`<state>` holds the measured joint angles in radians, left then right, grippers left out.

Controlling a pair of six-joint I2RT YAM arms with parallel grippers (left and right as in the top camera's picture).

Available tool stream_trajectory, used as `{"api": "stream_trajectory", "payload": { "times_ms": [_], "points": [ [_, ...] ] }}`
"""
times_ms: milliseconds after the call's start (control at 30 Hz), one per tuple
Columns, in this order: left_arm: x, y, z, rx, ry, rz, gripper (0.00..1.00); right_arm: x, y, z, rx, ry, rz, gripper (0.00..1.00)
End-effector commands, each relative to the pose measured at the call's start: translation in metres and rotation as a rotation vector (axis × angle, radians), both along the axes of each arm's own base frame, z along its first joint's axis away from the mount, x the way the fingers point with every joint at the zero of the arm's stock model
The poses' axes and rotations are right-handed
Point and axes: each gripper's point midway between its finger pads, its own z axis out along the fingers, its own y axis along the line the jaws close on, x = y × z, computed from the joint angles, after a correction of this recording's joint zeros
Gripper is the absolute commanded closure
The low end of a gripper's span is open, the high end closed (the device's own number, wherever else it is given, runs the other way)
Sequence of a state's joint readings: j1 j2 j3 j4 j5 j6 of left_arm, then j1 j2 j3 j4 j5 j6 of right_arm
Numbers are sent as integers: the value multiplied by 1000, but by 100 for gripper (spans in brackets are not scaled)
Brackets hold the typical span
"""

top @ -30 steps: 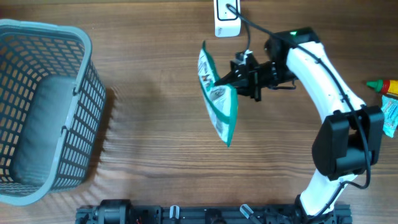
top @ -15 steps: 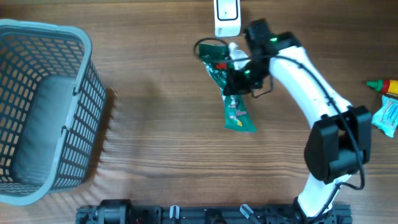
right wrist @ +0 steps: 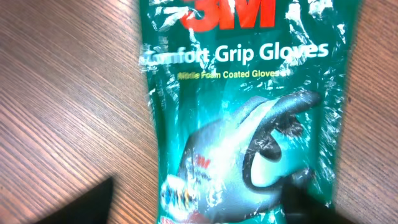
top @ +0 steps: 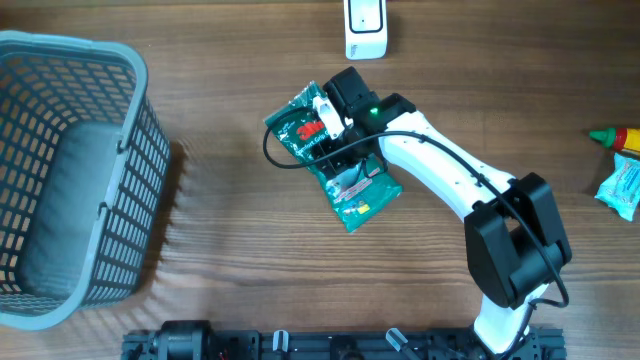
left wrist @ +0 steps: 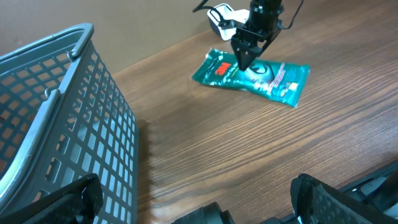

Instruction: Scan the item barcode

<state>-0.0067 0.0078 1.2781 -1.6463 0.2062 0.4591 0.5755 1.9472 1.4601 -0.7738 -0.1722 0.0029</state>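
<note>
Glove pack [top: 352, 198] lies flat mid-desk [top: 250, 260], front face up, a little short of the scanner [top: 365, 28] at the far edge. Right tool [left wrist: 247, 59] sits directly over it, fingers spread either side in the wrist view and pinching nothing. Left tool [left wrist: 199, 198] is spread wide too, empty, raised by the near edge beside the basket [top: 130, 90]. Pack looks like a light, soft film pouch: glossy, so probably slippery, and floppy if lifted by one end. No barcode on the face showing, so it's likely underneath. It's flat on the wood, so I'd pinch a sealed end or side seam and keep the printed panel clear. Count: 1 glove pack, 1 scanner, 1 basket at the left edge, 1 bottle [top: 615, 137] and 1 small packet [top: 622, 188] at the right edge, 2 tools.
</note>
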Motion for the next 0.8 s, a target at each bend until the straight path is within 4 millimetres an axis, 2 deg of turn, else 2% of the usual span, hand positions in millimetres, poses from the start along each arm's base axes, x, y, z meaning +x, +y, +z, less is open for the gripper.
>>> {"api": "stream_trajectory", "payload": {
  "times_ms": [0,100,233,300,367,533,700,767],
  "points": [
    [0,0,0,6,-6,-2,0,13,-10,-6,-57,-54,-29,0],
    [0,0,0,6,-6,-2,0,21,-9,-5,-104,-118,-50,0],
    [0,0,0,6,-6,-2,0,14,7,-7,-207,-215,-11,0],
    [0,0,0,6,-6,-2,0,3,16,-21,-267,-223,27,0],
    [0,0,0,6,-6,-2,0,-9,21,-46,-341,-208,62,0],
    [0,0,0,6,-6,-2,0,-9,8,-78,-482,-231,21,1],
    [0,0,0,6,-6,-2,0,-8,-9,-102,-511,-161,-12,0],
    [0,0,0,6,-6,-2,0,-26,0,-112,-391,-9,18,0]
  ]
}}
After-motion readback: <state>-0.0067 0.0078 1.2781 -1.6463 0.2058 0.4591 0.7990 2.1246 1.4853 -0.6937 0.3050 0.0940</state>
